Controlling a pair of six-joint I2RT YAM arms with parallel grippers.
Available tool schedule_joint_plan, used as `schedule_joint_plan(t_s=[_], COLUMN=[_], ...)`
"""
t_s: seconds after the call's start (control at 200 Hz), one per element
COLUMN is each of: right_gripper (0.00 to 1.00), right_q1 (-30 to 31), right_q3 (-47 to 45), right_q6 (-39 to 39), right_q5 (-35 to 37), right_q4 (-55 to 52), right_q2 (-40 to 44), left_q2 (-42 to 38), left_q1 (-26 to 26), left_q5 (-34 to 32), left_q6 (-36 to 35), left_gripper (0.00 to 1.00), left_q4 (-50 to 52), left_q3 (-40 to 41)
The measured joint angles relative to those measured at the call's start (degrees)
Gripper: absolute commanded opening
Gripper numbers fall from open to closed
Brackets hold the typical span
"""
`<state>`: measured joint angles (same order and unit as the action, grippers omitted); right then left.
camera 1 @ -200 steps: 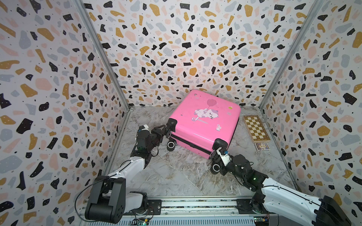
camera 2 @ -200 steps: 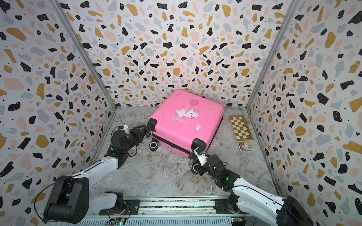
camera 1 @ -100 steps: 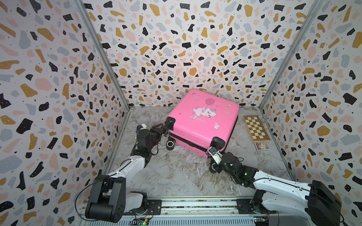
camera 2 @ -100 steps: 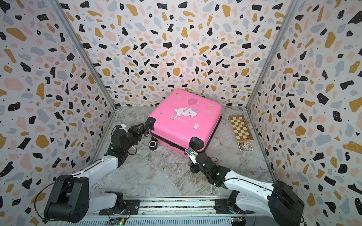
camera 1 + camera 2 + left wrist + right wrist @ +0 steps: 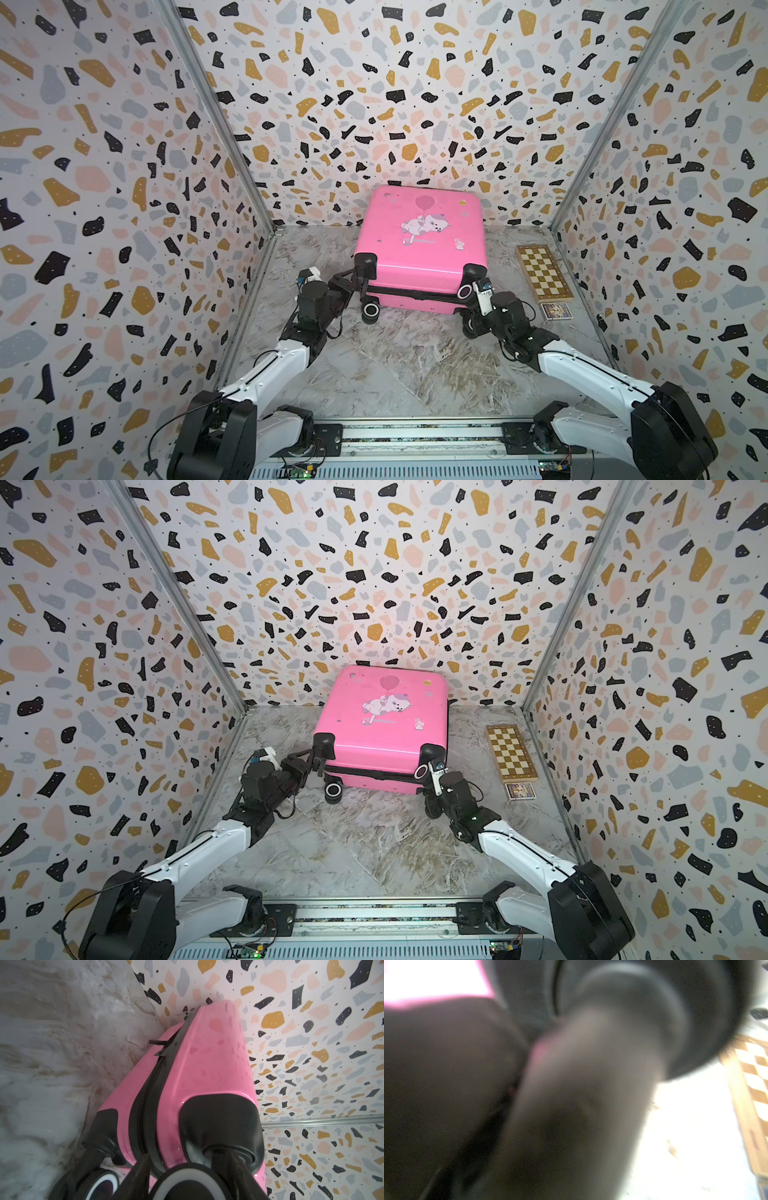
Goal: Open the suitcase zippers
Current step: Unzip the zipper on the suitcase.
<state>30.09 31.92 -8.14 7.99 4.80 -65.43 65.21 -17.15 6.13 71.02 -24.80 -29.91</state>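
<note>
Grey marbled floor [image 5: 395, 374], boxed in by three speckled walls [image 5: 374, 104] and two metal corner posts [image 5: 216, 124]. One pink suitcase [image 5: 419, 249] lies flat at the back centre near the rear wall. Its black zipper [image 5: 415, 293] and four wheels [image 5: 370, 309] face the arms. One chessboard [image 5: 543, 272] and one small box [image 5: 556, 311] lie to its right. Two arms: the left gripper [image 5: 362, 279] pinches the upper corner wheel [image 5: 182, 1186], and the right gripper [image 5: 591, 1084] — fingers pressed together — sits beside the right-hand wheels.
</note>
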Motion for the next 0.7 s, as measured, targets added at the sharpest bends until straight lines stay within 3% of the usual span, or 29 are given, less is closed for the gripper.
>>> schedule_joint_plan(t_s=[0.22,0.42,0.546,0.701], right_gripper=[0.0,0.0,0.0,0.0], right_q1=[-1.4,6.7,8.5,9.9], right_q3=[-3.5,-5.5,-5.5,-4.3], right_q6=[-0.8,6.9,8.7,8.3], right_q5=[1.6,-1.6,-4.2,-7.1], right_q4=[3.6,7.4,8.2,9.3], right_q2=[3.7,6.3,6.6,3.5], left_q2=[-3.2,-2.6,-1.0,-0.5], left_q1=[-8.5,-16.5,-19.5,-21.3], left_q5=[-6.1,1.1,6.4,7.3], left_q6=[-2.0,-3.8,-4.5,-5.1], left_gripper=[0.26,0.26,0.26,0.26], left_q4=[3.8,3.7,3.7,3.8], left_q3=[0.0,-0.6,-1.8,-2.2])
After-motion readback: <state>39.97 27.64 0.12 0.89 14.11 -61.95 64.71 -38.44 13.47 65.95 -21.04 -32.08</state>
